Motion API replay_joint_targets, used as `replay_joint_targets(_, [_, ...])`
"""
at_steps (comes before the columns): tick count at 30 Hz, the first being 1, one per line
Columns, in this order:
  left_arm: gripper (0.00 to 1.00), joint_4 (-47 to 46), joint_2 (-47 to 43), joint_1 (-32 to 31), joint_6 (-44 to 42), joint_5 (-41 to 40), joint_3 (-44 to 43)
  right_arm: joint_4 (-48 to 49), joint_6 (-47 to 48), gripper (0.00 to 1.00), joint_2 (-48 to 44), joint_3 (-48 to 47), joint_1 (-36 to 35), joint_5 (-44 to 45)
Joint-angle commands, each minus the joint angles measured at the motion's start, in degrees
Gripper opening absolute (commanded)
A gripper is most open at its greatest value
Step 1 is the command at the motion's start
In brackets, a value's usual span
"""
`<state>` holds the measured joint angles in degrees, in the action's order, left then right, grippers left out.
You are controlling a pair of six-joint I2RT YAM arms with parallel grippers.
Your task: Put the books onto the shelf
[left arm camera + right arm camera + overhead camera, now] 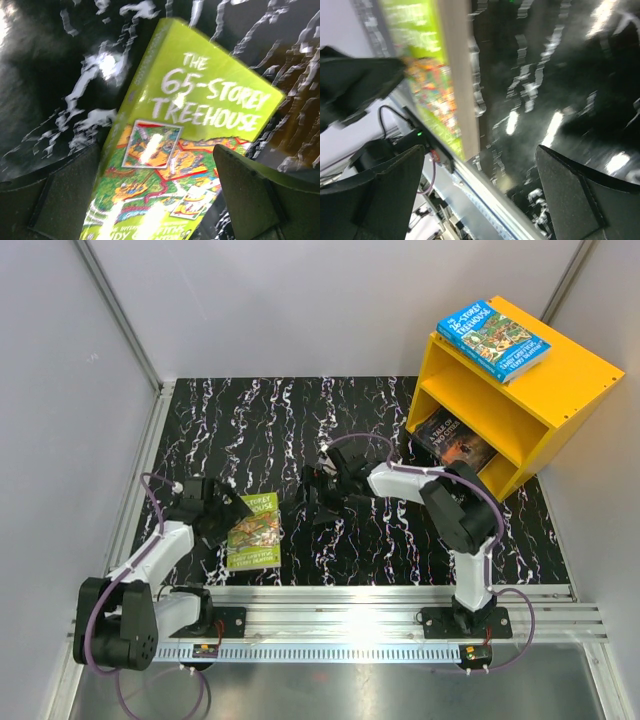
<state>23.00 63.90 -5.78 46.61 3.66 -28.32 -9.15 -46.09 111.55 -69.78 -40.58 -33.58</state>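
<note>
Poised over the green book (200, 115) with left gripper (155, 165) gaping, empty — best to straddle one edge squarely before pinching.

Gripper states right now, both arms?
Left gripper: open, over the green book, nothing held.
Right gripper: open, empty.

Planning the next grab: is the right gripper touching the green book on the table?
Apart. The top view shows bare table between the open right gripper and the green book.
</note>
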Motion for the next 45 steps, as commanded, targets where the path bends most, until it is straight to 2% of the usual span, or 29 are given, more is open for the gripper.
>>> replay_joint_targets(1, [0.99, -5.4, 1.5, 0.0, 2.3, 4.9, 3.0, 4.3, -2.6, 1.00, 4.1, -1.7, -0.5, -2.8])
replay_joint_targets(9, [0.99, -9.9, 5.9, -2.7, 3.9, 6.0, 6.0, 8.4, -4.6, 1.00, 9.9, -4.6, -2.6, -4.4])
replay_joint_targets(14, [0.99, -12.7, 7.9, -6.4, 6.4, 6.8, 4.9, 8.5, -5.2, 1.00, 12.3, -6.7, -4.0, -5.6])
replay_joint_targets(28, [0.99, -15.2, 11.2, -13.5, 10.3, 8.1, 3.4, 4.3, -3.0, 0.93, 2.3, -9.3, -4.2, 0.3])
replay_joint_targets(38, [0.99, -14.4, 11.8, -14.1, 9.8, 8.6, 1.0, 0.4, -1.4, 0.90, -0.8, -10.9, -4.2, 2.6])
replay_joint_targets(40, [0.99, -14.3, 12.3, -14.1, 9.8, 9.1, 0.8, 0.4, -1.3, 0.86, -0.5, -10.8, -4.2, 2.7])
replay_joint_targets(41, [0.99, -14.4, 12.4, -14.1, 9.9, 9.2, 0.7, 0.5, -1.3, 0.75, -0.5, -10.6, -4.2, 3.0])
replay_joint_targets(44, [0.99, -14.3, 11.7, -14.1, 9.7, 9.3, 0.8, 0.9, -1.3, 0.56, -0.5, -9.6, -4.2, 3.3])
replay_joint_targets(45, [0.99, -14.2, 11.4, -14.0, 9.7, 9.2, 0.8, 1.0, -1.2, 0.46, -0.4, -9.3, -4.2, 3.3])
